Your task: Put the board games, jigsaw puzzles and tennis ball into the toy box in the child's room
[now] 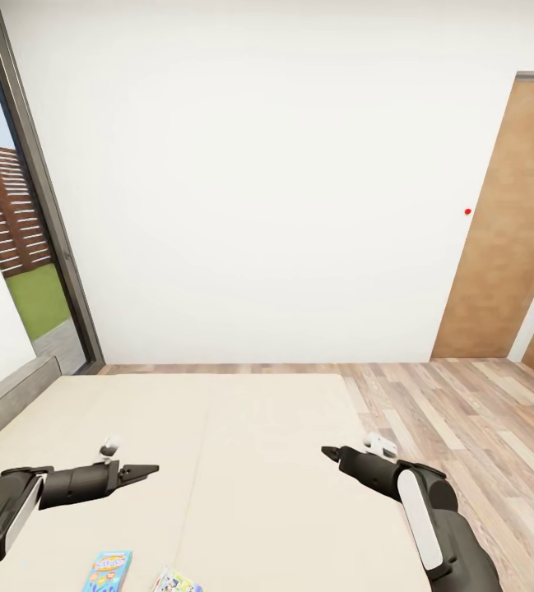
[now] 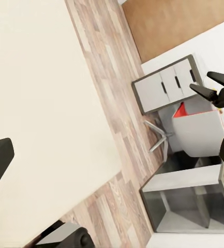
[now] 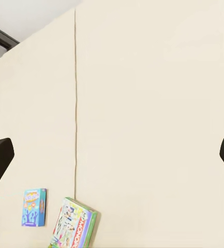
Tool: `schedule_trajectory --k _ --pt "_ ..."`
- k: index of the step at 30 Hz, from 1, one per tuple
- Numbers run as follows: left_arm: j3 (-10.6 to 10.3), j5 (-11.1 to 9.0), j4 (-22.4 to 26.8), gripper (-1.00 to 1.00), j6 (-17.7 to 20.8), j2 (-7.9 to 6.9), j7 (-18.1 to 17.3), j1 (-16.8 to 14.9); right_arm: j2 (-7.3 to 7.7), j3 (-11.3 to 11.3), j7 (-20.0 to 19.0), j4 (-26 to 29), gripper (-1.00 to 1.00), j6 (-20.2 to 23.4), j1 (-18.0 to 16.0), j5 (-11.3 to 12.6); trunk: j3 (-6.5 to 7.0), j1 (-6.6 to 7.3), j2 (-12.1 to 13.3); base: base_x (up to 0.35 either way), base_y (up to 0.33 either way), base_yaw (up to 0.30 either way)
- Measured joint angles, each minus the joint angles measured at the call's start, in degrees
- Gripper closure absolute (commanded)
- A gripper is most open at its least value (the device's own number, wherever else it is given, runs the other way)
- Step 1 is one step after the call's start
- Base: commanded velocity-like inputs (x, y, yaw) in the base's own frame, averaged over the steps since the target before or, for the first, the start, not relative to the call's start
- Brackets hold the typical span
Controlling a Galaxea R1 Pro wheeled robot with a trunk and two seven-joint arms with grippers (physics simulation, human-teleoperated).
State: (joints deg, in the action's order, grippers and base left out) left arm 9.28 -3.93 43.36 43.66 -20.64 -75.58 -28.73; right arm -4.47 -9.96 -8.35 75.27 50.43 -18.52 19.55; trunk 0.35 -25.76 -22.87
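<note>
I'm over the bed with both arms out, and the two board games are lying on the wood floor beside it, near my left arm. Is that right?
Not quite. The two board games, the small blue one and the white green-edged one, lie on the beige mattress of the bed, not on the wood floor. The head view shows them near the left gripper; the right wrist view shows both on the mattress too.

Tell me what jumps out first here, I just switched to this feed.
The wide beige bed spreads below both arms, with the left gripper and right gripper hovering over it, empty. Two board games lie near its close edge: a small blue one and, beside it, a white one with green edge. A brown wooden door stands at the right.
</note>
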Motion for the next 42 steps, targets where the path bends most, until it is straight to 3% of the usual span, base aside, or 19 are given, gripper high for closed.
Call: schedule_trajectory --k 5,11,16,20,27,30,35,42 --pt "-0.37 0.05 -0.22 -1.00 0.03 0.26 2.28 0.00 -0.15 0.29 0.01 0.41 -1.00 0.29 0.00 -0.02 0.00 0.00 0.00 0.000 0.000 0.000" --pt "-0.57 0.06 -0.57 -1.00 0.02 0.50 8.41 0.00 -0.22 3.62 0.10 0.83 -1.00 0.85 0.00 -0.05 0.00 0.00 0.00 0.000 0.000 0.000" --pt "-0.75 0.24 -5.49 -1.00 -0.90 1.25 15.22 0.01 -0.39 7.77 3.04 1.31 -1.00 1.08 -0.01 -0.18 0.00 0.00 0.00 0.000 0.000 0.000" --pt "-0.86 0.39 -11.32 -1.00 -5.01 3.16 23.07 0.02 -0.53 9.81 6.72 1.36 -1.00 1.17 -0.01 0.00 -0.01 0.00 0.00 0.000 0.000 0.000" --pt "-1.06 0.38 -20.11 -1.00 -12.19 3.90 30.75 0.07 -0.55 10.51 8.70 1.35 -1.00 1.21 -0.01 0.08 -0.01 0.00 0.00 0.000 0.000 0.000" --pt "-1.11 0.37 -22.88 -1.00 -14.66 3.97 31.59 0.08 -0.54 10.54 8.87 1.34 -1.00 1.27 -0.01 0.07 0.00 0.00 0.00 0.000 0.000 0.000" --pt "-1.16 0.59 -29.37 -1.00 -22.22 4.82 33.36 0.09 -0.44 9.88 8.96 1.40 -1.00 3.92 -0.01 0.12 0.00 0.00 0.00 0.000 0.000 0.000" --pt "-1.21 0.64 -32.82 -1.00 -26.56 5.75 36.21 0.18 -0.99 8.96 9.01 1.45 -1.00 6.00 0.03 0.17 0.00 0.00 0.00 0.000 0.000 0.000"
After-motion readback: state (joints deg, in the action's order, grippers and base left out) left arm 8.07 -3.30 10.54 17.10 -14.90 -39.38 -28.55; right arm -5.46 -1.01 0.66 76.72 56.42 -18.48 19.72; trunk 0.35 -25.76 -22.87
